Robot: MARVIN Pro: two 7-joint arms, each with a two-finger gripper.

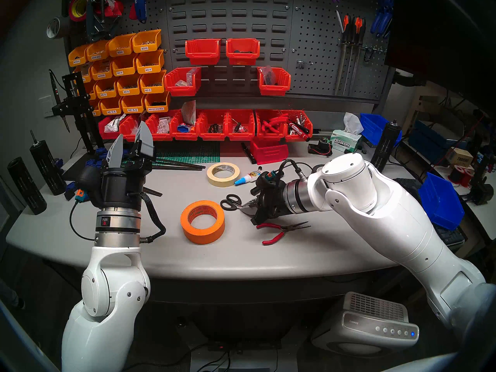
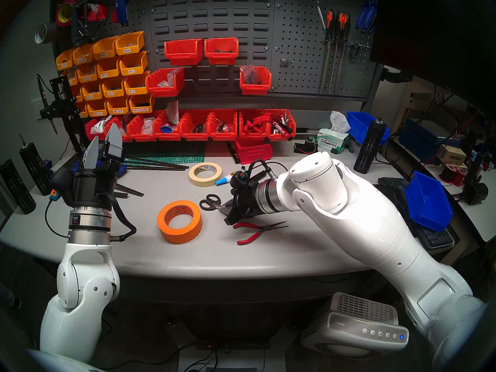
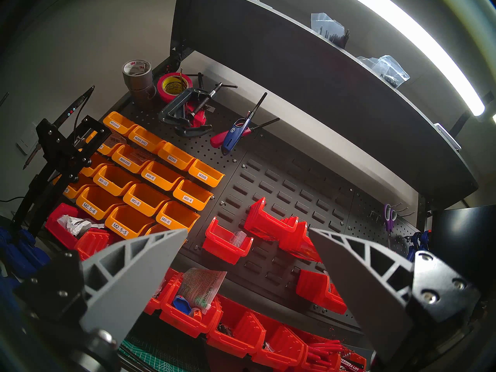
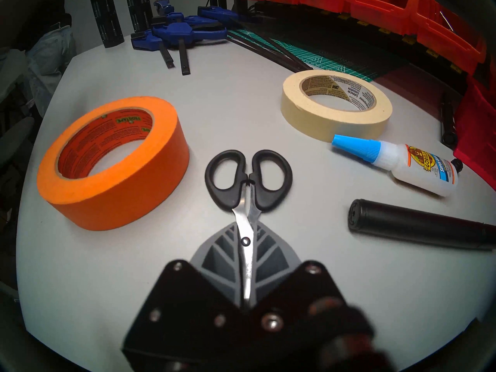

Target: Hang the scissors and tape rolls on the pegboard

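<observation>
Right wrist view shows you what the head views hide: the right hand (image 4: 245, 258) clenched on the blades of the scissors (image 4: 248, 181), lying on the worktop (image 4: 161, 256) between the orange roll (image 4: 112, 162) and cream roll (image 4: 336, 105). Left wrist view shows you the left hand (image 3: 248, 258) released, facing the pegboard (image 3: 204, 143).

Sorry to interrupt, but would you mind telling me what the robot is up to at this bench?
The right hand has shut on the blades of the black-handled scissors, which lie on the table. The left hand waits open, raised. The orange tape roll and cream tape roll lie flat, not yet hung on the pegboard.
</observation>
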